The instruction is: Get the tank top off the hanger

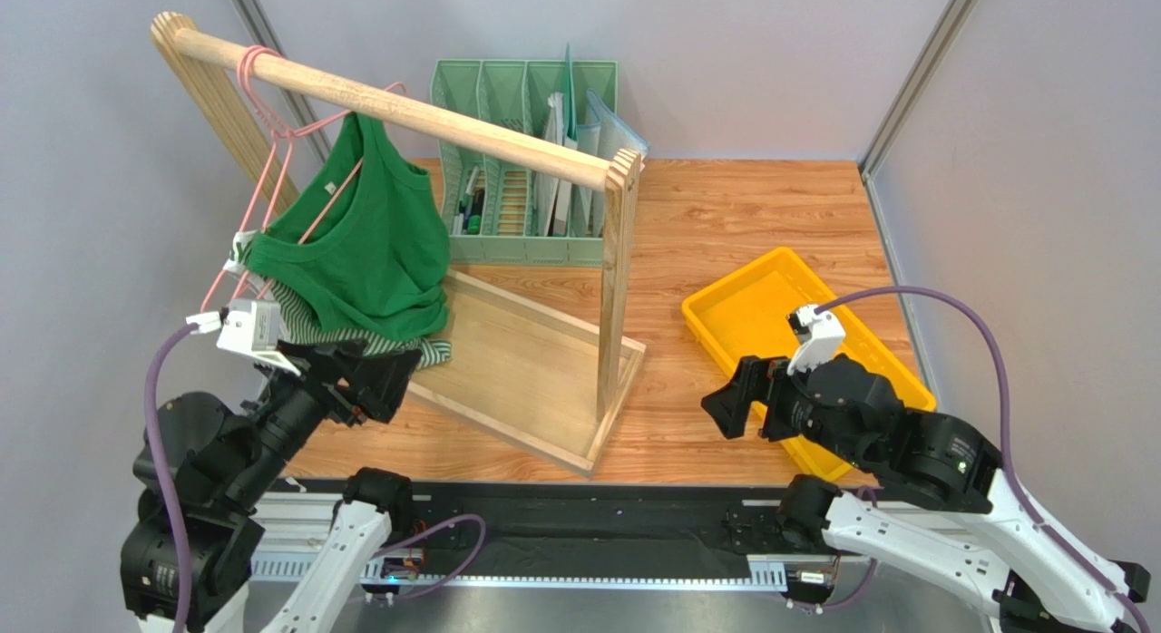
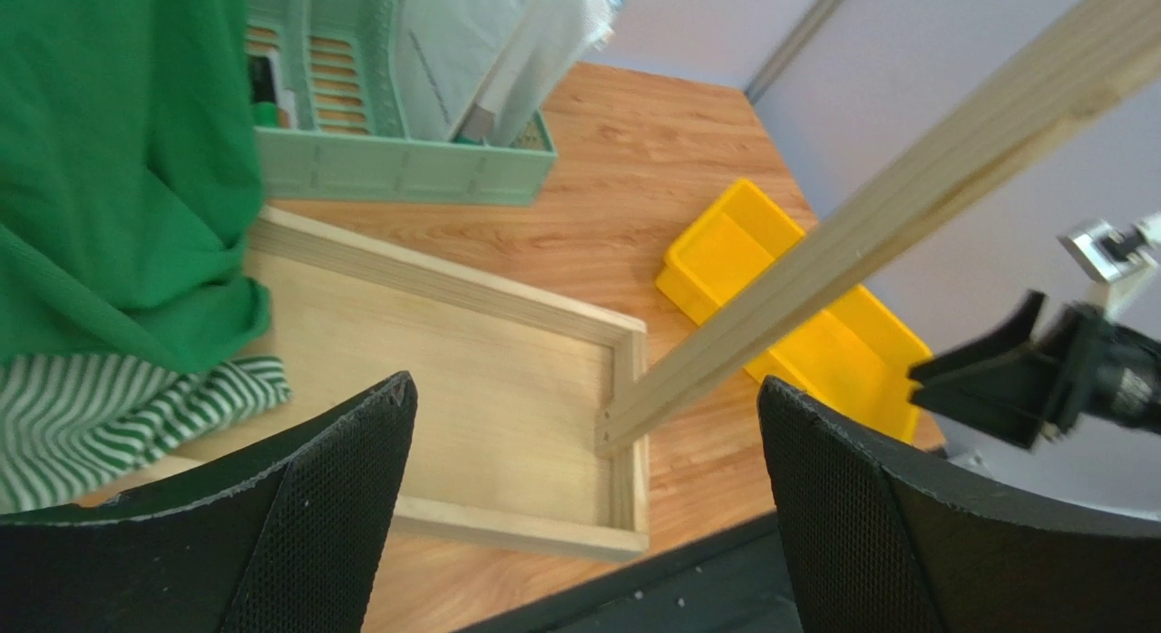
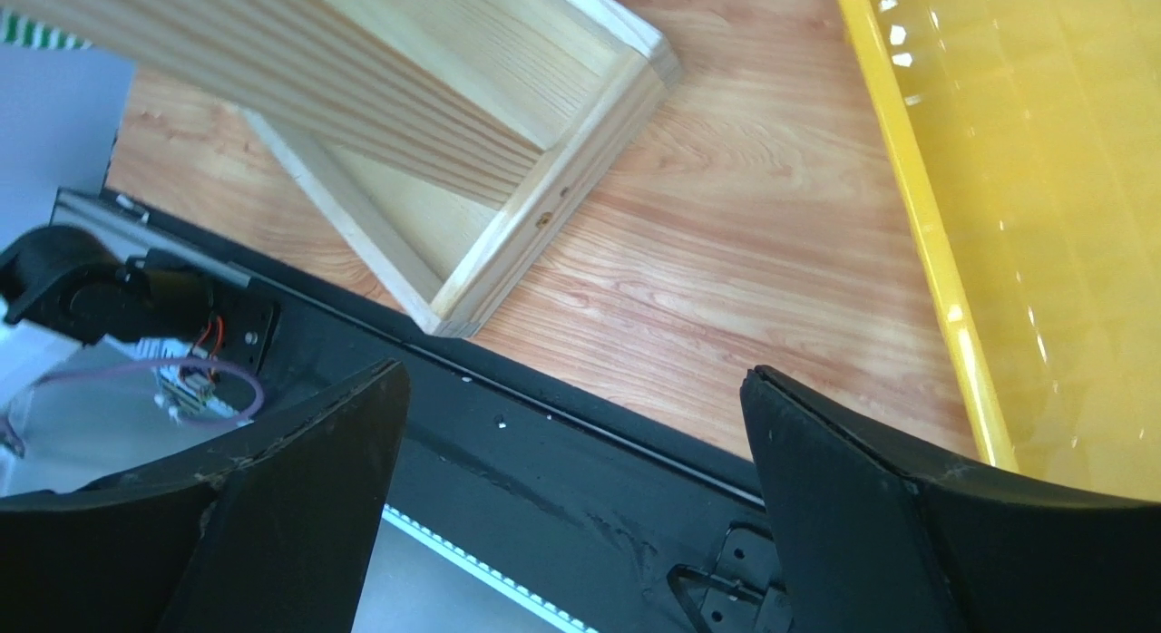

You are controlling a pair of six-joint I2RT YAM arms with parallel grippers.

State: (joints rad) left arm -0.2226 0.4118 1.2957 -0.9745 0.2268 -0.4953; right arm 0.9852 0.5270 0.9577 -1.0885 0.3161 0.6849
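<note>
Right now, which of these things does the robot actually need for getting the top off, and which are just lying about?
For the job:
green tank top, with its striped cloth below
pink hanger
wooden rack the hanger hangs from
left gripper and right gripper, both open

Just lying about:
yellow tray
green file organizer with papers

Black-and-white left arm (image 1: 218,470) and right arm (image 1: 927,456); purple cables (image 1: 913,290); white wrist cameras (image 1: 818,337); mesh-textured black jaws.
</note>
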